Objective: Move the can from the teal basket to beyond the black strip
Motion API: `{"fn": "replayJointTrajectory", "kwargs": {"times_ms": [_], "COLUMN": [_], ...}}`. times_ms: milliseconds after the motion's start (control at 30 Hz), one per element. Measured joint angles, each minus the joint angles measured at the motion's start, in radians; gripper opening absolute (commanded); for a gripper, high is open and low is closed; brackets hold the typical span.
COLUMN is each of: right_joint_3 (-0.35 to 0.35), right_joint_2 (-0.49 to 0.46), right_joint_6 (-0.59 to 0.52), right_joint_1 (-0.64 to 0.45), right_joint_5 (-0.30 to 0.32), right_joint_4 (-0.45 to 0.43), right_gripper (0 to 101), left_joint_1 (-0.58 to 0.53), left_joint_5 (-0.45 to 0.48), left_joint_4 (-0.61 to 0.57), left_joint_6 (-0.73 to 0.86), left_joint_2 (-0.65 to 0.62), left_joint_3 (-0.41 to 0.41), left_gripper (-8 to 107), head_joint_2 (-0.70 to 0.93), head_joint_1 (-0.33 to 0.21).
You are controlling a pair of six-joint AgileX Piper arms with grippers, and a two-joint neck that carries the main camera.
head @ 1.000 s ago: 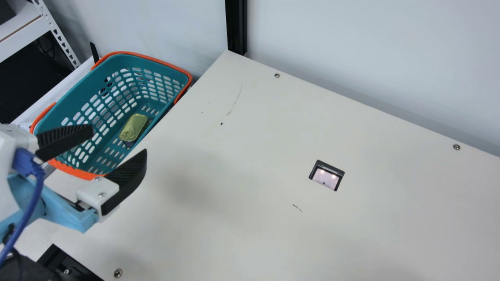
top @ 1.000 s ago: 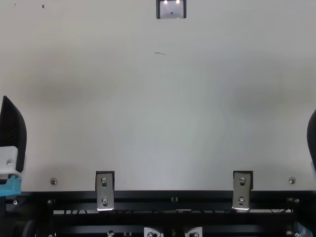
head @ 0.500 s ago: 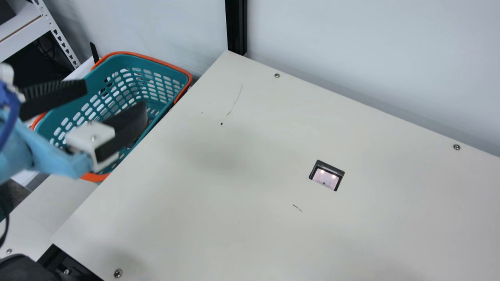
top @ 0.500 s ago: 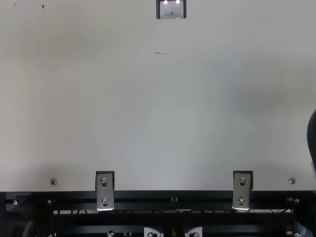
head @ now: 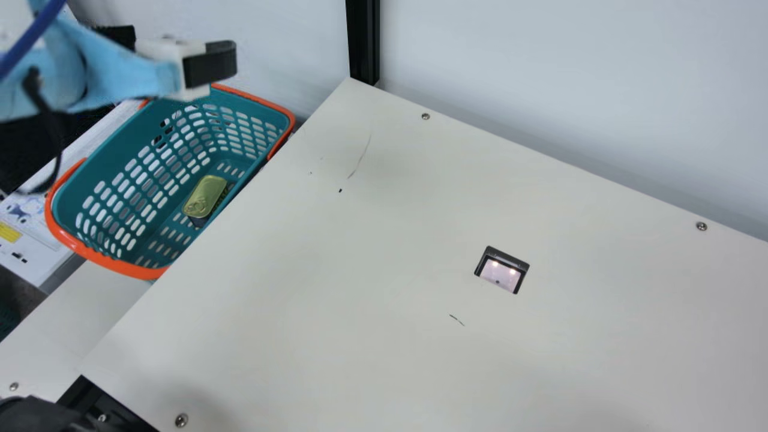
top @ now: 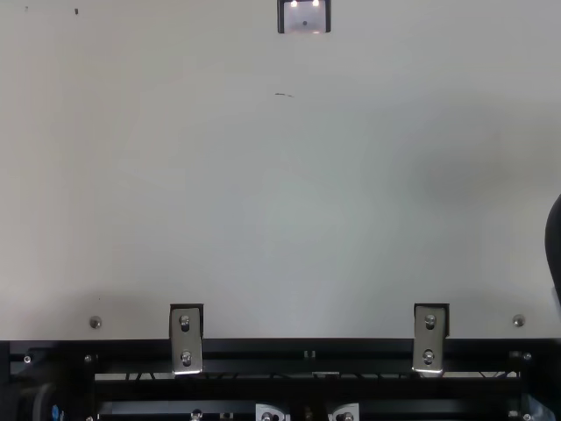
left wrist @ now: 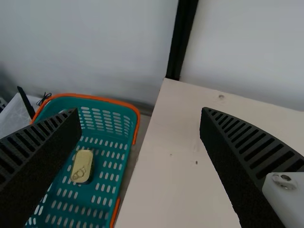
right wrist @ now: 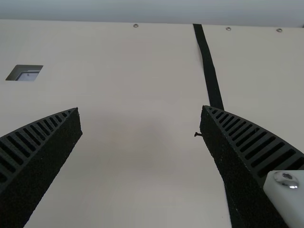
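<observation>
Your left gripper [head: 183,48], with two black ribbed fingers, is shifting in the main view from in front of the near end of the teal perforated plastic basket [head: 108,261] with orange trim, and is now hovering near the basket's far rim. You are keeping its fingers spread wide, with nothing clasped. The gold, rounded rectangular can [head: 204,196] is lying inside on the basket's floor. Well to the basket's right, your right gripper [top: 554,250] is waiting; in its wrist view, its fingers are standing wide apart. The long black strip [right wrist: 209,66] is also running across the cream table [head: 390,360] well to the basket's right.
</observation>
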Motion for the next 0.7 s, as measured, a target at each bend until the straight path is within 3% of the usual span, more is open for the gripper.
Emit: {"fn": "replayJointTrajectory", "kwargs": {"times_ms": [267,700], "right_joint_3": [0.000,0.000], "right_joint_2": [0.000,0.000], "right_joint_6": [0.000,0.000], "right_joint_1": [0.000,0.000], "right_joint_5": [0.000,0.000], "right_joint_4": [0.000,0.000], "right_gripper": [101,101], "left_joint_1": [0.160,0.195], "left_joint_5": [0.043,0.097], "left_joint_4": [-0.006,0.087], "left_joint_6": [0.096,0.043], "left_joint_2": [0.248,0.521], "left_joint_3": [-0.128,-0.216], "left_gripper": [90,90], "head_joint_2": [0.000,0.000], "head_joint_1": [0.005,0.000]}}
